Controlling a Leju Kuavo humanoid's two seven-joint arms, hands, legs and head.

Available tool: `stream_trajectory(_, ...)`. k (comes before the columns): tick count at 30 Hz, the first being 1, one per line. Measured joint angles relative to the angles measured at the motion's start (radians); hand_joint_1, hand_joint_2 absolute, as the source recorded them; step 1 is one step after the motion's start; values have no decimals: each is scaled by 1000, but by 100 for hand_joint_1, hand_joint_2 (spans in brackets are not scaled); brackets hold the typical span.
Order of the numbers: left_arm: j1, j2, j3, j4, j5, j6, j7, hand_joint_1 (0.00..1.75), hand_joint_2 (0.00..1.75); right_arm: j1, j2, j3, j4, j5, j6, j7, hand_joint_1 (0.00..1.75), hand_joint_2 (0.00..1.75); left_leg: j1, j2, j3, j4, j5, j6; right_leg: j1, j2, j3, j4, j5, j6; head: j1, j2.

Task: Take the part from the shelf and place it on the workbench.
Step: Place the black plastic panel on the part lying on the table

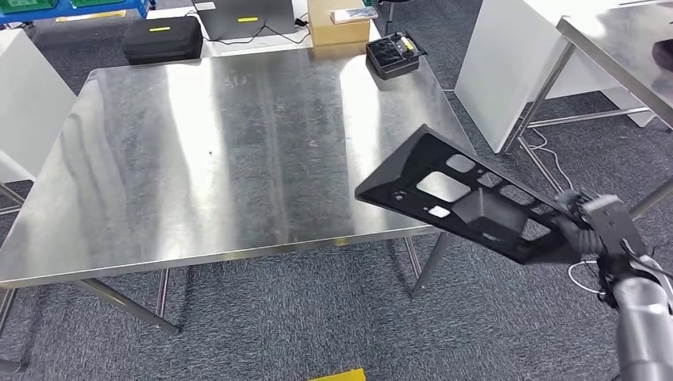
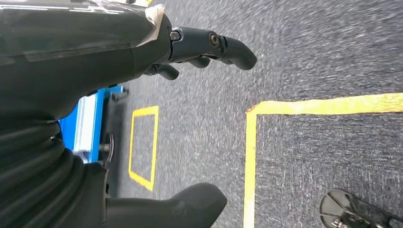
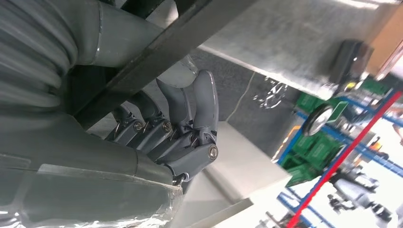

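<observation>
Right hand [image 1: 583, 234] grips the black part [image 1: 452, 194], tilted, jutting over the steel worktop [image 1: 214, 151] corner. Left hand [image 2: 142, 52] hangs over carpet, fingers [image 2: 228, 45] apart, empty.

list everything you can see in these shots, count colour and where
part: 1, black, flat with cut-outs, held tilted in the air over the near right corner of the workbench
workbench: 1, shiny steel, centre of the head view
case: 1, black with a yellow label, behind the workbench's far left
cardboard box: 1, brown, behind the far edge
tray: 1, black, on the far right corner of the workbench
second steel table: 1, silver, far right
floor tape: yellow lines on grey carpet
right hand: 1, grey, grips the part's edge
left hand: 1, dark, hangs above the floor, holds nothing
</observation>
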Motion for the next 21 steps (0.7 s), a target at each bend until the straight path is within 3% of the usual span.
stream_trajectory(2,-1,-4,7,0,4,6,3,0,175,-60,7,41,47,17,-16,0,175,175,-3,20,59,-128,68,12,2,-10,4,0,-2,-1,0,0)
stream_trajectory(4,-4,-6,13,0,6,9,5,0,175,-126,13,75,95,32,-28,5,175,175,-10,40,104,-227,106,25,10,-19,5,0,-5,3,1,0)
stream_trajectory(8,-4,-11,21,0,12,14,6,0,175,-282,25,141,182,55,-36,35,175,175,-16,27,111,-257,118,41,19,-28,-3,7,-12,19,3,0)
stream_trajectory(10,-5,-12,23,1,11,15,4,0,175,-357,31,163,213,53,-31,52,175,175,-13,17,119,-270,128,54,19,-9,-37,77,-46,17,4,0)
stream_trajectory(12,-5,-13,25,1,8,15,0,0,175,-427,43,169,243,26,-8,76,175,175,-12,3,120,-271,129,58,15,9,-106,216,-100,10,7,0)
stream_trajectory(14,-4,-14,26,3,3,10,-6,0,175,-517,70,177,265,0,10,135,175,175,-12,-8,119,-269,129,58,13,15,-158,303,-120,18,10,0)
stream_trajectory(15,-3,-14,27,3,2,7,-11,0,175,-578,89,187,272,0,3,184,175,175,-12,-12,118,-266,127,57,11,16,-158,288,-104,29,11,0)
stream_trajectory(17,-3,-12,28,4,1,3,-18,0,175,-719,130,215,286,17,-31,286,175,175,-10,-20,112,-256,122,49,-1,23,-108,161,-39,55,12,0)
stream_trajectory(18,-4,-11,29,4,1,1,-20,0,175,-791,148,232,296,35,-54,332,175,175,-11,-27,107,-247,118,43,-6,31,-77,95,-13,63,12,0)
stream_trajectory(19,-3,-10,29,4,1,0,-20,0,175,-853,164,250,308,55,-75,367,175,175,-11,-34,101,-240,116,37,-8,38,-57,51,1,62,11,0)
stream_trajectory(21,-1,-11,30,5,0,-1,-16,0,175,-947,191,287,333,98,-110,416,175,175,-9,-48,94,-233,115,26,-3,41,-42,29,1,45,11,0)
